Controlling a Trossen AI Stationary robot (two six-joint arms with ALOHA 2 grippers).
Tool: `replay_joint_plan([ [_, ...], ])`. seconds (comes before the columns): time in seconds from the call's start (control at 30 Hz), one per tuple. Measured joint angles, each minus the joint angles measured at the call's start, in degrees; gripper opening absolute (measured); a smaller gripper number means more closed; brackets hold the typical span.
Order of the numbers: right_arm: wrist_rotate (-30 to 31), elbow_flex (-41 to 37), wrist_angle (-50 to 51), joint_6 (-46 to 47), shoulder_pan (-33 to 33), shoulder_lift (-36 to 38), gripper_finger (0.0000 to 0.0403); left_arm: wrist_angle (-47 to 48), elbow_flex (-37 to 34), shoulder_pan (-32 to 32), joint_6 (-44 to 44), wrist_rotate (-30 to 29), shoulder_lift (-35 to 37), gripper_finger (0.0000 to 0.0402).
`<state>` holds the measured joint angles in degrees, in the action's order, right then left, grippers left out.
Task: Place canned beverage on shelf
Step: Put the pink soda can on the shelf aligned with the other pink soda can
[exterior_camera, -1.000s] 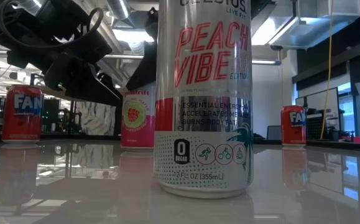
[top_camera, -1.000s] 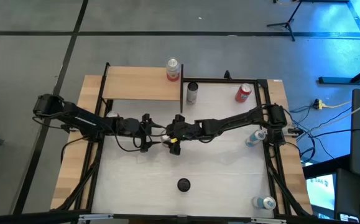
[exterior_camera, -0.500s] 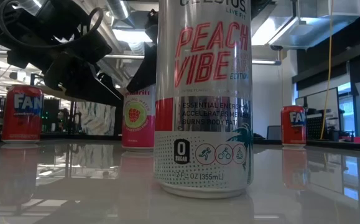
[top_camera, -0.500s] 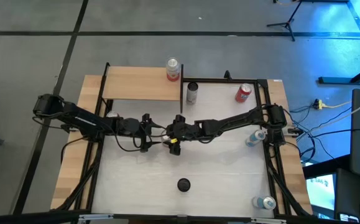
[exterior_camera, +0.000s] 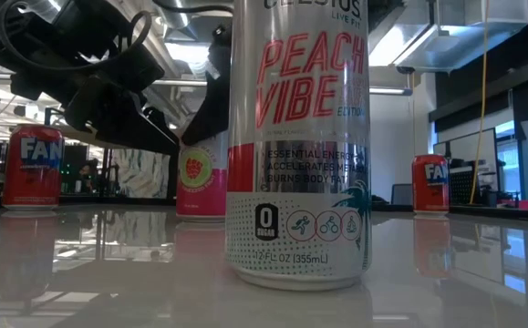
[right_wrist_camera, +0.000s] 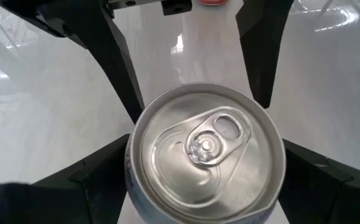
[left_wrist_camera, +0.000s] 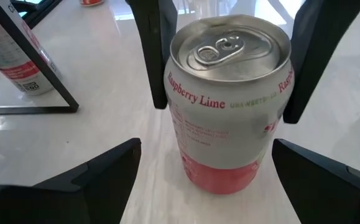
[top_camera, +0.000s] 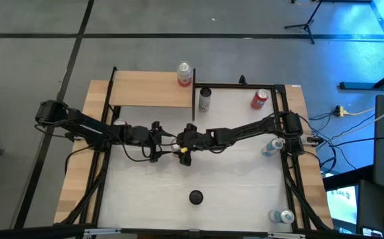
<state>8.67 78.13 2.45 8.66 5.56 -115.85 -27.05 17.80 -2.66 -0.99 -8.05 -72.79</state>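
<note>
A silver and red raspberry-lime can (left_wrist_camera: 226, 106) stands upright on the white tabletop at mid-table; it also shows in the low view (exterior_camera: 200, 178). My right gripper (right_wrist_camera: 207, 186) reaches in from the table's right and is shut on it. My left gripper (left_wrist_camera: 204, 180) comes from the table's left and is open. Its two fingers stand on either side of the can's upper part, apart from it. The shelf (top_camera: 152, 89), a tan board in a black frame, lies at the far left. A red and white can (top_camera: 184, 74) stands at its far right corner. My right gripper pinches the can's side wall just below the top rim (left_wrist_camera: 173, 81) between its two fingers (left_wrist_camera: 152, 56). The fingers slant down from the table's right, one on each side of the can. The can sits upright with its base on the tabletop.
A tall Celsius can (exterior_camera: 298, 146) stands near the front edge, also seen from above (top_camera: 196, 196). A dark can (top_camera: 205, 99) and a red can (top_camera: 260, 99) stand at the far side. Two bluish containers (top_camera: 271, 146) (top_camera: 284, 216) sit along the right edge.
In the low view a dark finger has come lower over the raspberry-lime can's top. The can has shifted slightly sideways and stays upright.
</note>
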Motion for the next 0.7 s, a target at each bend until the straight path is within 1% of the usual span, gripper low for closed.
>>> replay_joint_plan([
  [0.3,1.0,-0.1,-1.5,-2.8,0.0,-0.5,0.0329,-0.1,0.0,0.0,0.0,0.0,0.0,0.0353],
  [0.37,0.9,-0.1,-1.8,-3.1,0.0,-0.5,0.0314,0.0,0.0,0.0,0.0,0.0,0.0,0.0353],
  [0.47,0.8,-0.2,-2.0,-4.6,0.0,0.0,0.0282,0.0,0.0,0.0,0.0,0.6,0.0,0.0353],
  [0.6,1.0,-0.5,0.5,-6.8,0.0,2.2,0.028,0.0,0.0,0.0,0.0,2.7,0.0,0.0353],
  [0.7,1.0,-0.5,1.7,-8.2,0.0,5.6,0.028,0.0,0.0,0.0,0.2,2.8,0.0,0.0353],
])
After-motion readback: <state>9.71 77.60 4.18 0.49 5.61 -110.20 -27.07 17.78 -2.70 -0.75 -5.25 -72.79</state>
